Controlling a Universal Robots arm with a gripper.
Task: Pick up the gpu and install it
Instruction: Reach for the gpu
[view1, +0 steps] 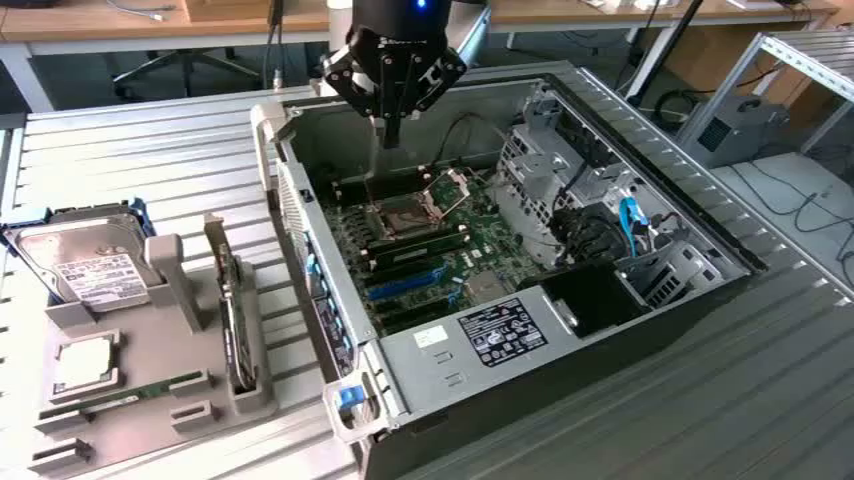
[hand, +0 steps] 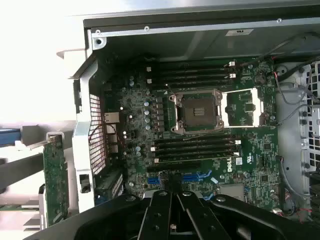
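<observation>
The big grey desk (view1: 160, 150) has metal slats. On it lies an open computer case (view1: 561, 400) with its side off, so you can look down on the green board (view1: 441, 240) inside. Just beside the case, on the exterior view's left, sits a grey holder (view1: 134, 340) with parts in it.

The gpu (view1: 236, 330) stands on its thin edge in that holder, in the slot nearest the case. It is not in the case yet. Its long side runs along the case wall, from the near end of the holder toward the far end.

The tool (view1: 390, 140) hangs over the far end of the open case, above the board. Its two fingers are pressed together and it has nothing in them.

From the tool, the gpu is off to the exterior view's left and closer to that camera, on the other side of the case wall. I think the tool is well apart from the gpu.
</observation>
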